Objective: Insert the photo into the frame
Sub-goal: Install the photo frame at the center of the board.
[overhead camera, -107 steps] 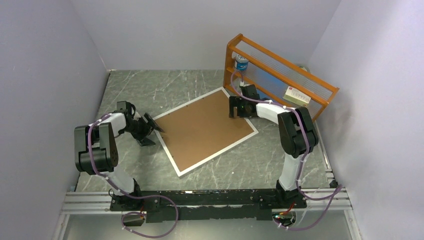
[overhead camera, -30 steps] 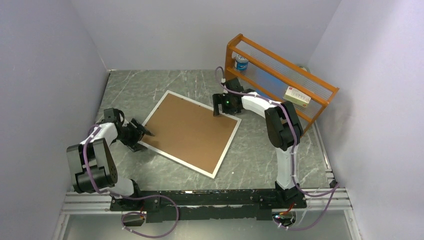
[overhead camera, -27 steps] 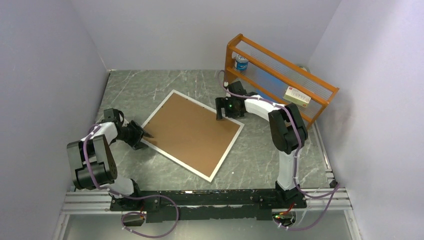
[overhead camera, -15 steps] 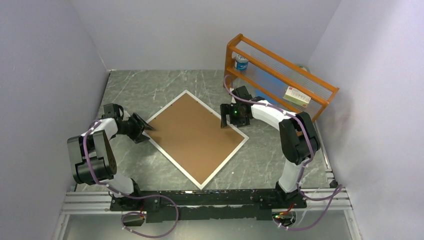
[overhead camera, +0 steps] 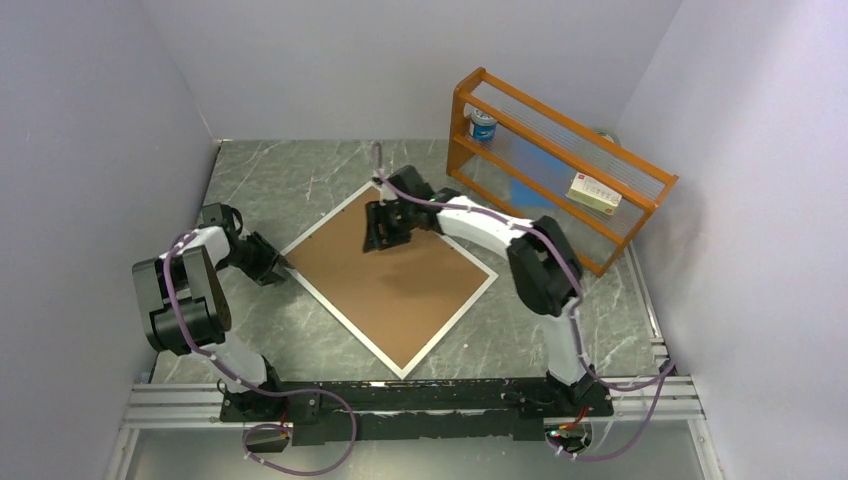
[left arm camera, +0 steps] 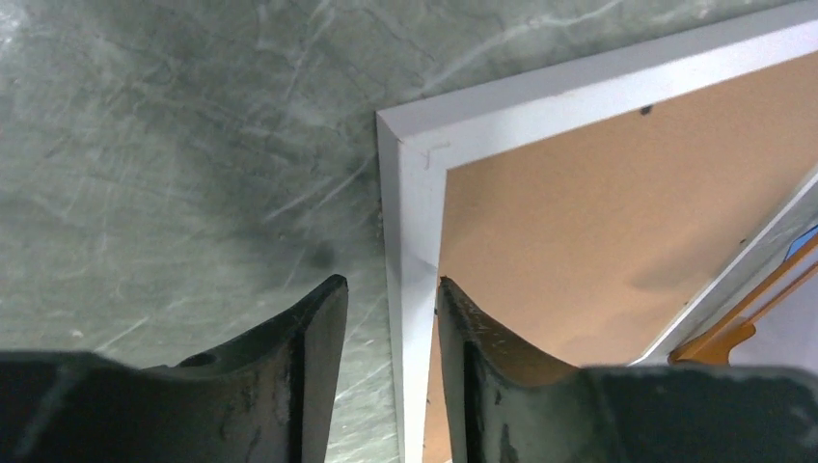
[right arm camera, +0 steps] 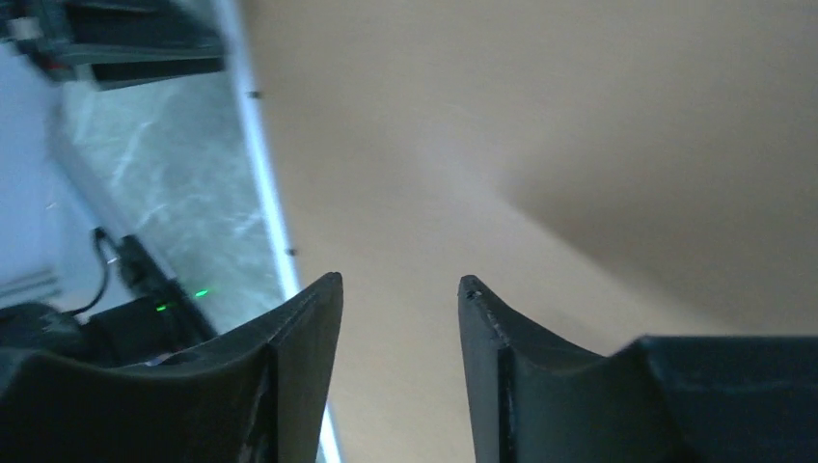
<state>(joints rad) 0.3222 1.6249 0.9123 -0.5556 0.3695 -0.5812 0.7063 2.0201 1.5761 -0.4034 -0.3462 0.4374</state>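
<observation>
The white frame [overhead camera: 338, 310] lies flat on the marble table, turned like a diamond, with the brown backing board [overhead camera: 400, 275] filling its centre. The photo is hidden. My left gripper [overhead camera: 272, 258] is at the frame's left corner. In the left wrist view its open jaws [left arm camera: 386, 282] straddle the white border [left arm camera: 579, 82], with a strip of table showing beside the left finger. My right gripper [overhead camera: 378, 232] hovers over the board near the far corner. Its jaws [right arm camera: 400, 280] are open with mostly the board [right arm camera: 540, 116] behind them.
An orange wooden rack [overhead camera: 560, 160] stands at the back right, holding a small can [overhead camera: 483, 125] and a flat box [overhead camera: 595, 192]. Grey walls close in on three sides. The arm bases and rail run along the near edge.
The frame has swung round on the table. My right gripper has moved left from the frame's upper-right side to over the board. Both pairs of jaws have narrowed.
</observation>
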